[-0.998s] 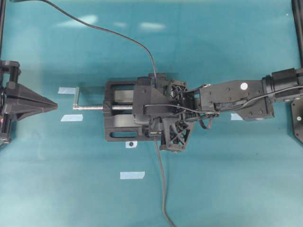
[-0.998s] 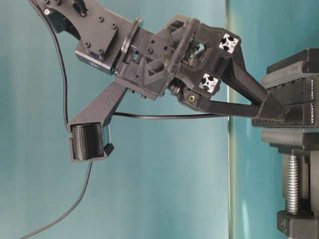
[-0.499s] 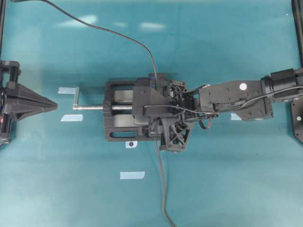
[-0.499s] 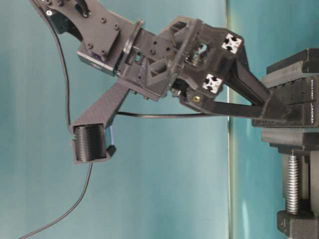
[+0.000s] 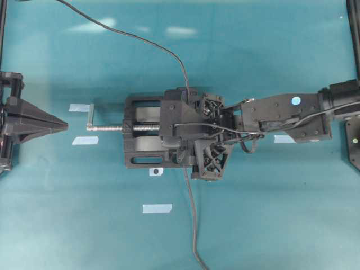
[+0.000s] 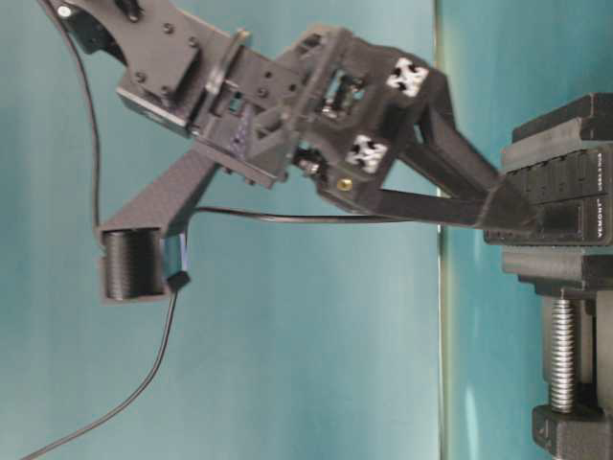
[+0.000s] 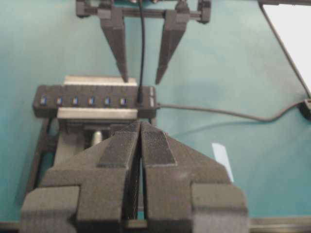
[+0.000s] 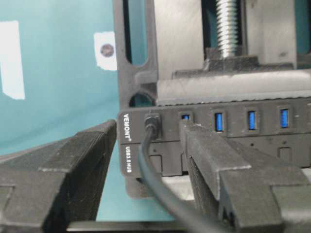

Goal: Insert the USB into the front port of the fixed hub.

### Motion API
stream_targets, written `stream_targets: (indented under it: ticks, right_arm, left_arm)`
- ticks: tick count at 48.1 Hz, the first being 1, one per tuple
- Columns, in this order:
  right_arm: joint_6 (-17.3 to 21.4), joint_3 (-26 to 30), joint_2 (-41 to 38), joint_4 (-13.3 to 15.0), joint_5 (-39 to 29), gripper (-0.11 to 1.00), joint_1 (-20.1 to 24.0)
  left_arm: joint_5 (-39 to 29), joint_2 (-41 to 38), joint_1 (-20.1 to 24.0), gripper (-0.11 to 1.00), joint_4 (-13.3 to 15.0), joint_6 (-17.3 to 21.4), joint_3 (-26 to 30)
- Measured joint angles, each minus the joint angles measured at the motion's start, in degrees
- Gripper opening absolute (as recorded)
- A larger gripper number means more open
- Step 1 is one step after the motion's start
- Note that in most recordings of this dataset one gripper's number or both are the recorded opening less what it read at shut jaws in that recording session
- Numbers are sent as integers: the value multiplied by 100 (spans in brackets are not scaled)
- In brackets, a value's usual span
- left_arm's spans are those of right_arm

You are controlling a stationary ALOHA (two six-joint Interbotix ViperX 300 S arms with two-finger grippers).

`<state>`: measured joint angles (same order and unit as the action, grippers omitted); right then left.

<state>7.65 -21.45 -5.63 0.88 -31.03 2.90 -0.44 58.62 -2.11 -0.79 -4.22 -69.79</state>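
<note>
The fixed hub [image 8: 265, 138] lies clamped in the vise, its blue slots in a row [image 7: 82, 101]. The USB [image 8: 152, 122] sits plugged into the end port beside the VEMONT label, and its thin cable [image 7: 141, 43] runs back between my right fingers. My right gripper [image 8: 148, 131] is open, one finger on each side of the plug and neither touching it; it shows from the left wrist camera too [image 7: 142, 77] and from above [image 5: 169, 126]. My left gripper [image 5: 56, 123] rests far to the left, shut on nothing [image 7: 141, 127].
The black vise [image 5: 138, 154] has a silver screw handle [image 5: 91, 115] pointing left. The hub's own thicker cable [image 5: 191, 214] trails toward the front edge. White tape marks [image 5: 157, 208] dot the teal table. A black frame [image 5: 354, 140] stands at the right edge.
My right gripper has opened and let go of the USB, which stays in the port. The right wrist has drawn back slightly. The left arm has not moved.
</note>
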Motion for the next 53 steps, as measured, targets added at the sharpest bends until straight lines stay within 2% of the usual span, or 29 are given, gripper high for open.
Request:
stream_targets:
  ticks: [53]
  right_arm:
    - [-9, -237, 272, 9, 9, 62, 62]
  left_arm:
    - [9, 26, 0, 0, 0, 0, -18]
